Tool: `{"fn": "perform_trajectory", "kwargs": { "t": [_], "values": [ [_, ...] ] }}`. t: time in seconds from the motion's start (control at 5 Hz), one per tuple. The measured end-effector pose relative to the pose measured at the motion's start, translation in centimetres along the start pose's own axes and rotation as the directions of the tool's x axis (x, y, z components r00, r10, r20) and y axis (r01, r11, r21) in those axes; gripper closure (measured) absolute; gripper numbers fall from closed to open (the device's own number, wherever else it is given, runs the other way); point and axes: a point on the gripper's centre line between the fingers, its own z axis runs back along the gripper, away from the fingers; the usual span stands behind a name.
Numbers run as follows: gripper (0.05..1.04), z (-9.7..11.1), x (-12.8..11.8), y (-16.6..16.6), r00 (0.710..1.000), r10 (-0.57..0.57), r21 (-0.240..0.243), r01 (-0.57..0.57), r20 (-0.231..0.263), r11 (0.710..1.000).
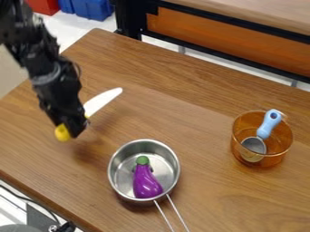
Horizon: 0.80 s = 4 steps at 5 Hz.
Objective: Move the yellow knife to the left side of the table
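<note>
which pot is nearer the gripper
The metal pot, the one with the purple eggplant in it. The orange see-through pot, holding a blue-handled utensil, stands much farther from the gripper.

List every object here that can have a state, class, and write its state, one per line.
Black two-finger gripper: closed on the knife handle
Yellow-handled, white-bladed knife: held
Round silver metal saucepan: upright, uncovered
Glossy purple eggplant with green top: lying in saucepan
Transparent amber pot: upright, open
Blue-handled metal scoop: leaning inside pot
</note>
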Motion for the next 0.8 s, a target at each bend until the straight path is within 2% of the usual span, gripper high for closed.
{"fn": "perform_trajectory", "kwargs": {
  "t": [0.2, 0.4, 0.6, 0.8],
  "values": [
    [0.625, -0.6, -1.2, -0.3, 0.999, 0.047, 0.03, -0.047, -0.009, 0.998],
    [0.625, -1.3, -1.8, -0.7, 0.998, 0.069, 0.043, -0.07, 0.015, 0.997],
    [0.625, -2.1, -1.8, -1.0, 0.995, 0.101, 0.066, -0.102, 0.026, 0.993],
    [0.625, -2.1, -1.5, -1.4, 0.993, 0.116, 0.065, -0.118, 0.032, 0.991]
  ]
}}
